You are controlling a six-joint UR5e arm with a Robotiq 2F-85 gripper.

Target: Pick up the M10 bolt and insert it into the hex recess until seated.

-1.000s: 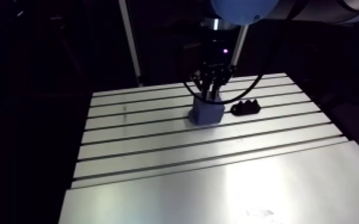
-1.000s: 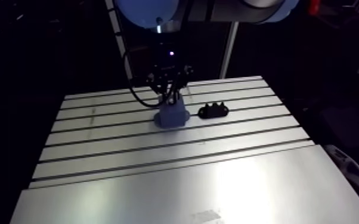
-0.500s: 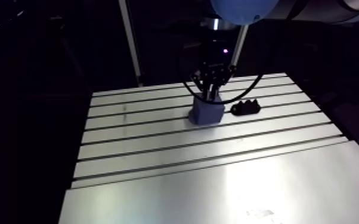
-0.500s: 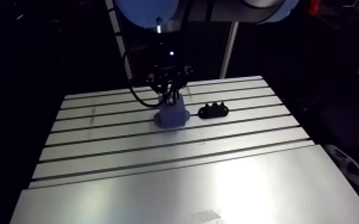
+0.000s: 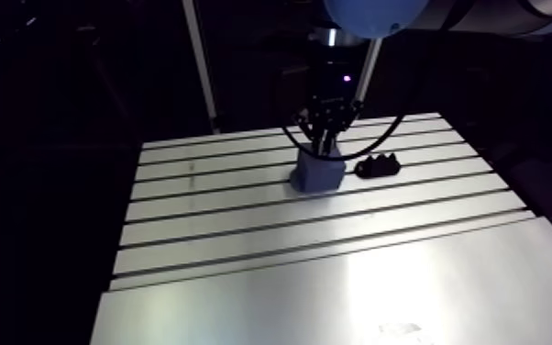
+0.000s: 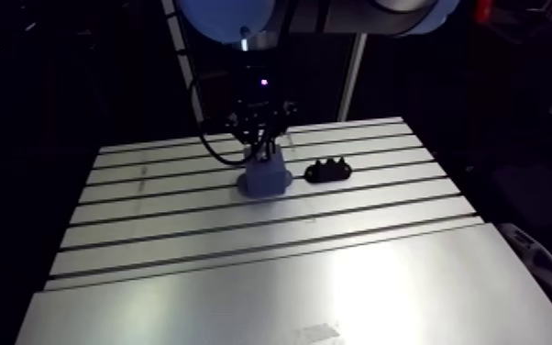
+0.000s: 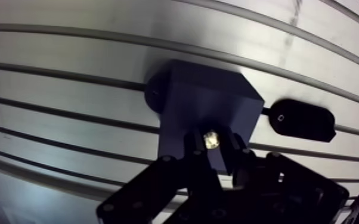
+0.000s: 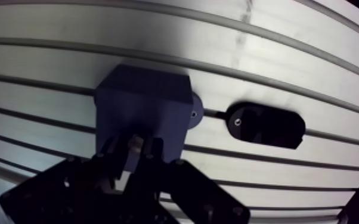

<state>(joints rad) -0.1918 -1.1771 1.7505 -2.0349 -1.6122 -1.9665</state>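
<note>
The fingers [image 7: 195, 150] hold the M10 bolt [image 7: 210, 139] tightly over the blue block [image 7: 209, 101] on the counter [image 7: 68, 65].

This is a robotics lab or workshop bench. The work surface is a bright aluminium table with long parallel slots [image 5: 243, 240]. An industrial robot arm with a light-blue joint cap [image 5: 371, 13] reaches over it. A blue rectangular fixture block [image 5: 317, 172] and a small black lobed holder [image 5: 378, 166] stand on the slotted top.

The light-blue-capped arm [image 5: 371, 11] is reaching straight down, its black two-finger gripper [image 7: 213, 144] pinching a small shiny bolt [image 7: 210, 139].
</note>
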